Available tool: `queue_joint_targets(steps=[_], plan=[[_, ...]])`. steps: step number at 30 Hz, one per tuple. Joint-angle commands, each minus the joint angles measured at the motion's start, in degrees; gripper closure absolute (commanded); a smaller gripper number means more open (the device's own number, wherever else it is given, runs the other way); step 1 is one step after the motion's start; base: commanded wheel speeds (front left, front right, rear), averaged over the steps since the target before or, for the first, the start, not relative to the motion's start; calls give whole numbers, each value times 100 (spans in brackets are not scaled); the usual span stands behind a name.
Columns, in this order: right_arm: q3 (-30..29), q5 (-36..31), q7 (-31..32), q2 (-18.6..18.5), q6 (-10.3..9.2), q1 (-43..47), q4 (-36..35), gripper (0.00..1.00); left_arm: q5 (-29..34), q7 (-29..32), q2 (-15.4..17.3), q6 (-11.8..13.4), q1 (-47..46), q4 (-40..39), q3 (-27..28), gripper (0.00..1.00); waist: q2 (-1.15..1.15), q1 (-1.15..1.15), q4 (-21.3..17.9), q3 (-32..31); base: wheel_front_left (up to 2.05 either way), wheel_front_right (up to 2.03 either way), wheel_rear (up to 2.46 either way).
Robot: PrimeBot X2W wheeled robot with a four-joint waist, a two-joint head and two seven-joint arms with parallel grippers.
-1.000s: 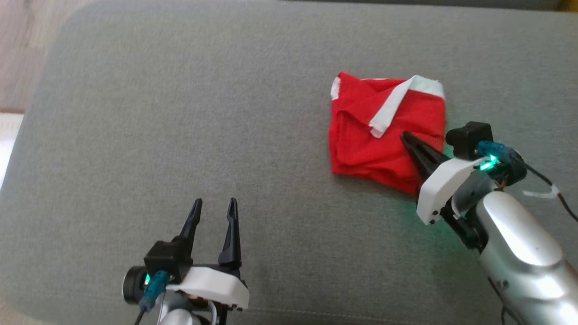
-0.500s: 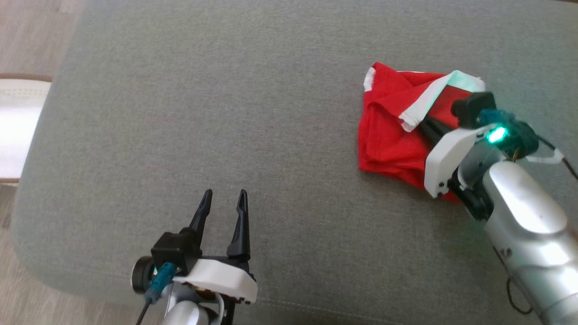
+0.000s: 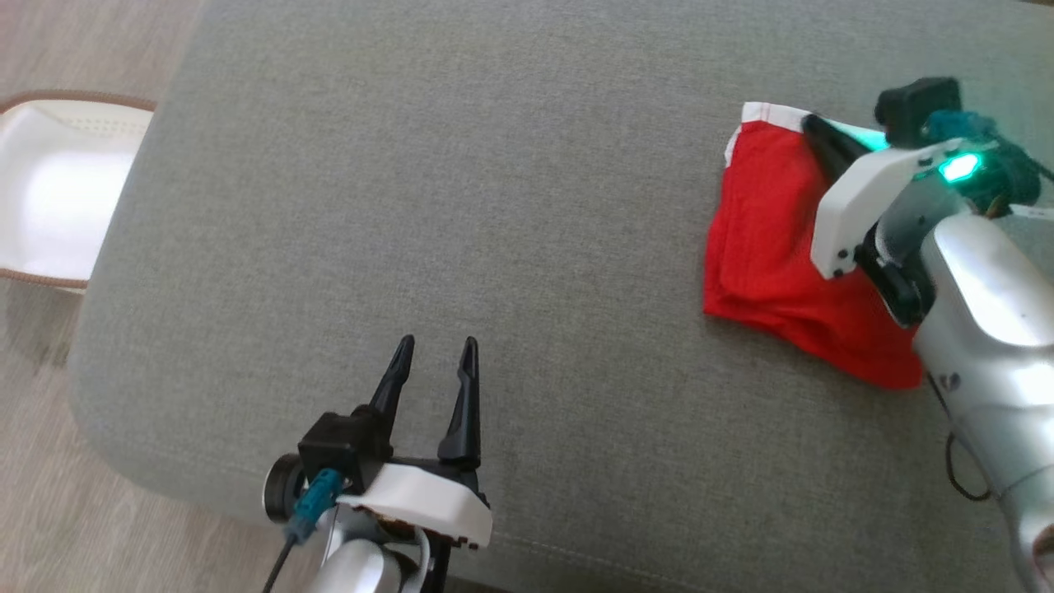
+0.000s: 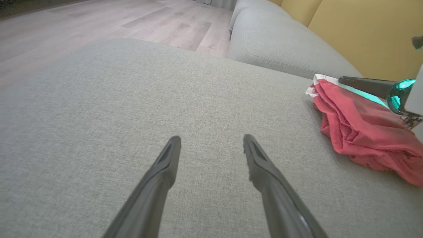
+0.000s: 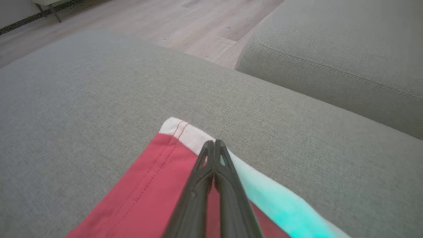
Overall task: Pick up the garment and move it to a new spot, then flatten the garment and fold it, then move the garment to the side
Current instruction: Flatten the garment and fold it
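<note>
Sliding across the red cloth, the right jaws have gone from the garment's (image 3: 766, 239) middle to its white-banded far edge since a second ago. The band that lay turned back over the red now lies out along that edge. The head camera has swung too, so the cushion's (image 3: 494, 206) shift in the picture is no move of things.

Off the cushion's left end a white basket (image 3: 49, 189) stands on the floor. Over the cushion's near edge the left jaws stand wide and empty, fingers (image 3: 465, 395) pointing across bare fabric, well apart from the garment. The garment lies toward the cushion's right end, in loose layers rumpled along their left side. Over it the right jaws are pressed together and hold nothing, tips at the white band; whether they touch the cloth I cannot tell.

This looks like a smoothing stroke. Done well, the jaws stay low and press lightly, because thin cloth would probably drag and bunch on the woven cover. Lift off at the band instead of pushing the hem onward. Later strokes should run from the middle out toward the rumpled layers, perhaps with the left jaws pinning a near corner.
</note>
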Motion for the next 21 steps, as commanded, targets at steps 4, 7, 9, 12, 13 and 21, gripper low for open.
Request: queue_joint_targets(steps=[4, 7, 9, 12, 13, 21], plan=[[-6, -85, -400, 273, 39, -182, 114, 100, -79, -70, -9, 78, -123, -149, 156, 0, 0, 0, -11, -103, 0, 0, 0], [53, -139, -712, 372, 39, -94, 149, 100, -48, -70, -9, 101, -50, -153, 247, 0, 0, 0, -144, -238, 0, 0, 0], [-30, -198, -1061, 405, 39, 18, 130, 100, -10, -70, -9, 100, 14, -147, 323, 0, 0, 0, -259, -376, 0, 0, 0], [-158, -376, -1567, 424, 39, 294, 52, 13, 74, -70, -9, 89, 138, -133, 482, 0, 0, 0, -475, -582, 0, 0, 0], [-231, -450, -1716, 416, 39, 399, 26, 0, 104, -70, -9, 79, 181, -129, 539, 0, 0, 0, -545, -656, 0, 0, 0], [-1375, -862, -2233, 394, 39, 1645, -689, 0, 392, -70, -9, -78, 530, -81, 995, 0, 0, 0, -1070, -1185, 0, 0, 0]])
